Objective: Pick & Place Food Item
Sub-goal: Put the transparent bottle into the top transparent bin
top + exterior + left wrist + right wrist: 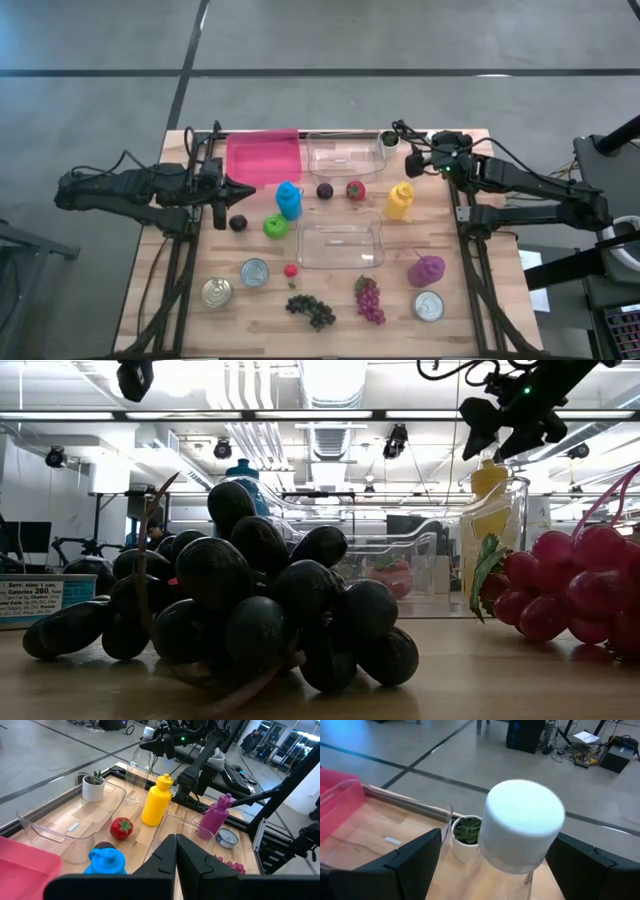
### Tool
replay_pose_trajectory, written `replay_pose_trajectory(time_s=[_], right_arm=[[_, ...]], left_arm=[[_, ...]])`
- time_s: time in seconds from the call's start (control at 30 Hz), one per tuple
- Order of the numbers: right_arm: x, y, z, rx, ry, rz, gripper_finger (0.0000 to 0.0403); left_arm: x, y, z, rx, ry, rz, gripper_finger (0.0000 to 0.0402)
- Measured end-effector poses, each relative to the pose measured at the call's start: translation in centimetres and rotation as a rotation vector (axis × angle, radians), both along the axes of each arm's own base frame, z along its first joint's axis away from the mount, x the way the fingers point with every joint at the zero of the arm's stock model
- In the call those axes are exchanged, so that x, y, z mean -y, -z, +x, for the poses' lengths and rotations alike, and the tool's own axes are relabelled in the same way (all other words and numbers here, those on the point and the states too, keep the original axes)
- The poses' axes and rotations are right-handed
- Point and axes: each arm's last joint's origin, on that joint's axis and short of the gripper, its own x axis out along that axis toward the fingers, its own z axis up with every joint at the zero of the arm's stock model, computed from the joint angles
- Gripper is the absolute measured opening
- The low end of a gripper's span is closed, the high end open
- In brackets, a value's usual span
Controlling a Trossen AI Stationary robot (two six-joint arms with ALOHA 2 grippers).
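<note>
**Right gripper open around the clear bottle**

The right gripper (418, 160) is at roughly 1 o'clock from the table centre in the high view. Its fingers are spread wide, one on each side of the clear bottle (141, 755), and neither finger touches it. The bottle stands upright. Its body is transparent and it has a round, flat-topped white cap (525, 822). It stands near the back right corner of the table (470, 320).

The small potted plant (388, 140) is at 10 o'clock from this gripper, just beside the bottle, just outside the corner of the clear container (345, 155). The yellow bottle (400, 200) stands at 7 o'clock. The red tomato (355, 189) lies at 8 o'clock, farther off.

The left gripper (240, 188) waits at 10 o'clock from the table centre with its fingers pressed together and nothing between them. It is next to the pink tray (263, 157).
</note>
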Motion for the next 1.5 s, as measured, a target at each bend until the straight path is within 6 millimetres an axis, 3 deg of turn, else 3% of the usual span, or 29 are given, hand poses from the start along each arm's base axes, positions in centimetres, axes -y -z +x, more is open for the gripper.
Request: replay_pose_trajectory(time_s=[0.87, 1.5], right_arm=[[0.88, -0.09, -0.31, 0.018, 0.056, -0.002, 0.0288], [0.87, -0.10, -0.28, 0.020, 0.052, 0.000, 0.0199]], left_arm=[[0.01, 0.01, 0.00, 0.000, 0.000, 0.000, 0.0015], [0.01, 0.01, 0.00, 0.000, 0.000, 0.000, 0.0015]])
